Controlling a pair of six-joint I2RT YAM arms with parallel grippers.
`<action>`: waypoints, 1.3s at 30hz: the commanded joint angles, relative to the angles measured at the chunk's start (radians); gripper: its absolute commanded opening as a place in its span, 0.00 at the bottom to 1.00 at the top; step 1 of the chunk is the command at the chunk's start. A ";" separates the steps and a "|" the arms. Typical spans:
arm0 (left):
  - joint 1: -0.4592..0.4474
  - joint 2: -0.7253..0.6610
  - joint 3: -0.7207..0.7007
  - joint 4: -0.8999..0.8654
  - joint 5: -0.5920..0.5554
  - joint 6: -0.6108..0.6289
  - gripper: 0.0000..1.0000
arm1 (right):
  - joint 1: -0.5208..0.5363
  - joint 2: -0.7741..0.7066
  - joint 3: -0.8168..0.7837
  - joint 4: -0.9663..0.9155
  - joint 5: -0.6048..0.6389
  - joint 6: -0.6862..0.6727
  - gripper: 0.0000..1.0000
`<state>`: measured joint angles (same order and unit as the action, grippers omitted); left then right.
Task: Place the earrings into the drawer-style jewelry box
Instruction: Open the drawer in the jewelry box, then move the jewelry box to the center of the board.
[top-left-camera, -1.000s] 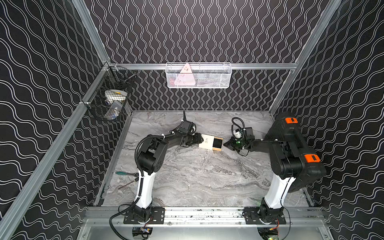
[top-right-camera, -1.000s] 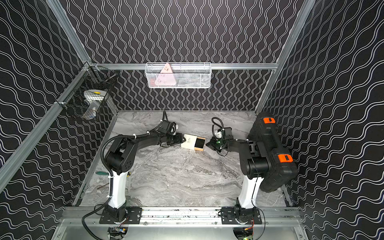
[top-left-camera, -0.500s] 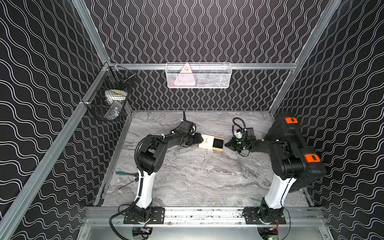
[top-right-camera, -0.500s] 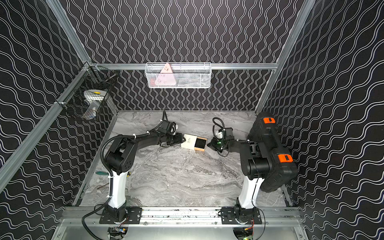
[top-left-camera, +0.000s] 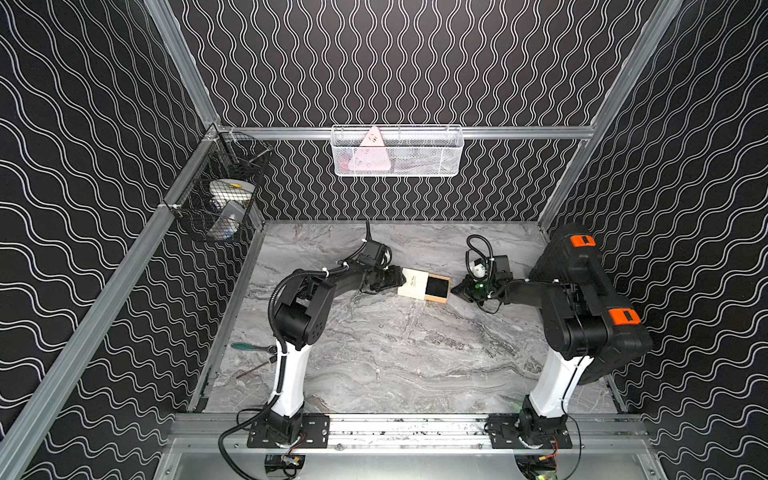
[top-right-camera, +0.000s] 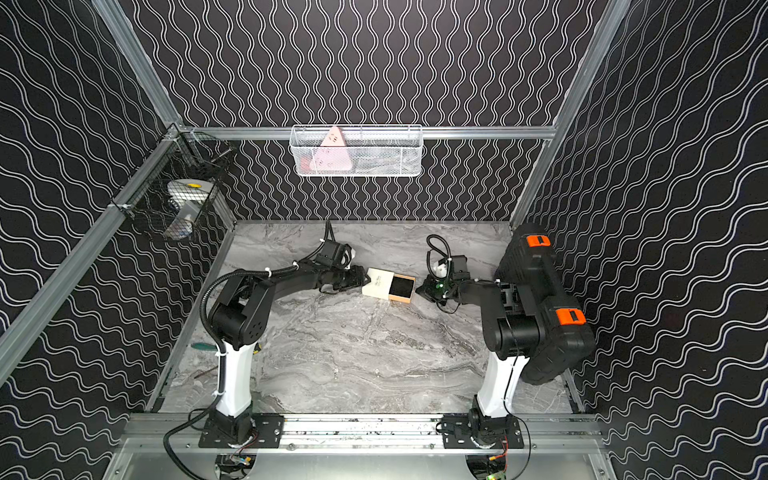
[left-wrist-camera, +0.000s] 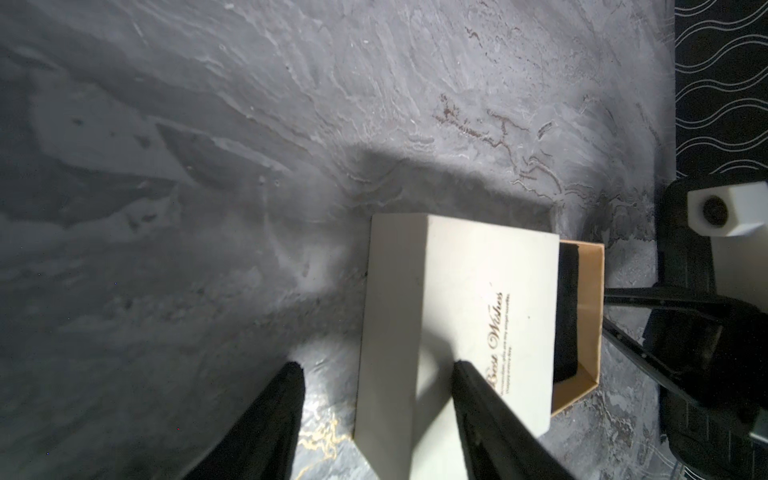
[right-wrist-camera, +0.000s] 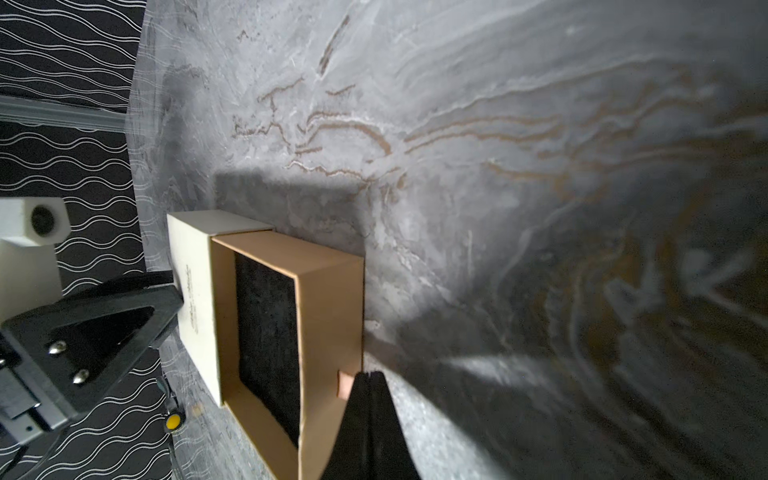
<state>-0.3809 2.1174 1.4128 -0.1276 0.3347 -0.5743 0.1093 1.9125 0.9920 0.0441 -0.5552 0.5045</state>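
Right gripper (right-wrist-camera: 368, 376) is sitting with its jaws pressed together, its tips touching the tan front wall of the drawer (right-wrist-camera: 328, 299) right beside a small pinkish pull tab (right-wrist-camera: 345, 384). Whether the tab is nipped between them is hard to tell from the wrist view. The drawer is standing well out of the cream sleeve (left-wrist-camera: 478, 291), its black lining (right-wrist-camera: 266, 324) facing up with nothing pale on it. The earrings are not showing up in any view, possibly being too small to register. The drawer-style jewelry box (top-left-camera: 424, 286) is lying flat toward the back of the marble table (top-left-camera: 395, 353), between the two arms. Its long axis is running from one gripper to the other, sleeve end toward the left arm and drawer end toward the right. At the sleeve end the left gripper (left-wrist-camera: 376, 365) is bracing the box with jaws apart, one finger (left-wrist-camera: 473, 399) lying over the printed top and its mate off beside the box, clear of it. The right arm is the nearer to the open compartment, which is lying just ahead of its tips, so the drop is probably falling to that arm. A big black case (top-left-camera: 582, 291) is standing at the table's right edge, well apart from the box.
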 joint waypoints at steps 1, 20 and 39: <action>0.002 -0.002 -0.009 -0.087 -0.057 0.013 0.62 | 0.000 -0.006 0.007 -0.023 0.026 -0.014 0.00; 0.002 -0.159 -0.061 -0.069 -0.019 0.003 0.72 | -0.002 -0.059 0.087 -0.178 0.092 0.003 0.20; -0.010 -0.509 -0.385 -0.112 -0.022 -0.027 0.73 | 0.113 0.087 0.259 -0.133 0.004 0.050 0.26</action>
<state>-0.3855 1.6569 1.0760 -0.2180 0.3172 -0.5823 0.2070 1.9850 1.2301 -0.0944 -0.5369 0.5388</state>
